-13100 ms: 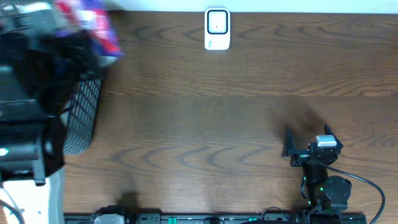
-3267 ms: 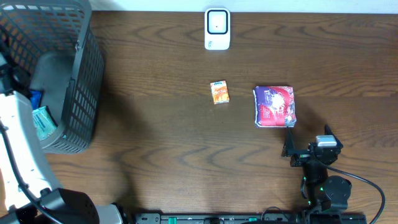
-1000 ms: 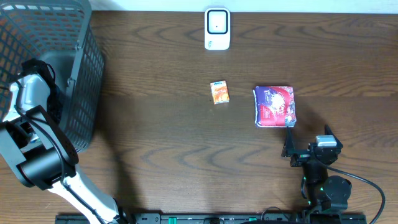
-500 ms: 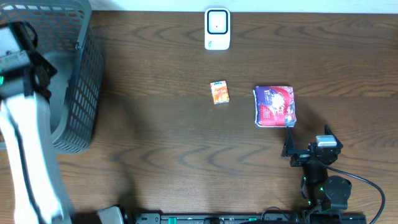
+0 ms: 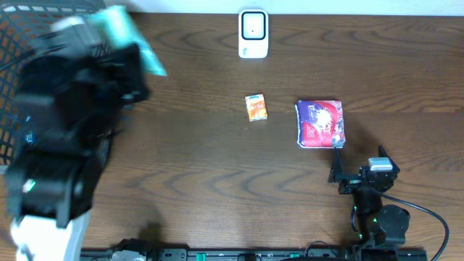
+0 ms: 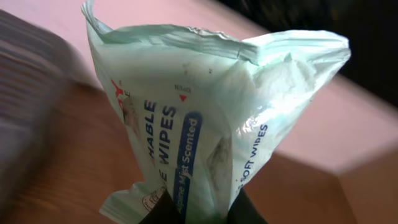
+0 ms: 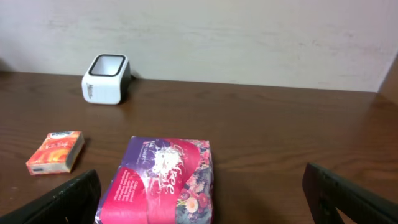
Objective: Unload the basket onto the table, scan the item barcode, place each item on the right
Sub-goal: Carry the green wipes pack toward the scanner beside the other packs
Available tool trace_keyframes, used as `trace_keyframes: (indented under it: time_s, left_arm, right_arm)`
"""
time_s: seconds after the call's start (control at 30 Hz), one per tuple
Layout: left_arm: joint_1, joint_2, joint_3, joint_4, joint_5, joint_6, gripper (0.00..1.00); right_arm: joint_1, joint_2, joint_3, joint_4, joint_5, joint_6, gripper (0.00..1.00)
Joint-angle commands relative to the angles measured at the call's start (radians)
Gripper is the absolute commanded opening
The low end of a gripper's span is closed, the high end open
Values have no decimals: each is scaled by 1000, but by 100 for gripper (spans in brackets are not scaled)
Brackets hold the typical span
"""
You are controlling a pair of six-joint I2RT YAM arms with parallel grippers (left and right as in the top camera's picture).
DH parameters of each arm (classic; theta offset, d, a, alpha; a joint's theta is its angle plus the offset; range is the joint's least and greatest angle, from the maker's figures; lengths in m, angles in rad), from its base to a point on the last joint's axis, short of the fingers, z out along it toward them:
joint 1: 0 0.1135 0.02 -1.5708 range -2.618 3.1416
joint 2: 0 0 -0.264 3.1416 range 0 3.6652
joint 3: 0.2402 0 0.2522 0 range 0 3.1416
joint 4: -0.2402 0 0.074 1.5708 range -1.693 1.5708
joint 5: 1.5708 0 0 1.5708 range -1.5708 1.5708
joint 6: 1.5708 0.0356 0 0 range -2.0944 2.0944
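A mint-green pack of wet wipes (image 6: 205, 106) is pinched at its lower end by my left gripper (image 6: 202, 214), which is shut on it. From overhead the pack (image 5: 134, 40) is a blur held above the table's back left, just right of the basket, with the left gripper (image 5: 119, 65) under it. The white barcode scanner (image 5: 253, 33) stands at the back centre. My right gripper (image 5: 358, 154) rests open near the front right. A purple-pink pack (image 7: 161, 180) lies just ahead of its spread fingers, touching neither.
A dark mesh basket (image 5: 14, 36) stands at the far left, mostly hidden by my left arm. A small orange box (image 5: 256, 107) lies mid-table, left of the purple-pink pack (image 5: 320, 123). The right wrist view also shows the scanner (image 7: 106, 78) and the orange box (image 7: 56, 151).
My left arm has come up out of the basket and swung right with the wipes pack in its jaws. The right arm and the items on the table have not moved.
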Motion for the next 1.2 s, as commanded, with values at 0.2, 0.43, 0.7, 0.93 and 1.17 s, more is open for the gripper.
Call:
trace_keyframes:
  time_s: [0.2,0.43,0.7,0.93,1.17]
  left_arm:
    - [-245,365,-16,-31,38,11,7]
    - [-306,654,-16,-32,-212,-136,7]
    - [-311,876,-16,32,-237,-271,7]
    - [-333,988,-16,85,-193,-355,7]
    - [-397,1006,-16,135,-131,-354,8]
  right_arm:
    - [8,-5,-3,-2,-2,-12,99]
    - [8,-5,-3,-2,-2,-12,99]
    - [8,-5,-3,-2,-2,-12,99]
    - [8,-5,-3,-2,-2,-12,99]
    - [8,-5,-3,-2,-2,-12,99]
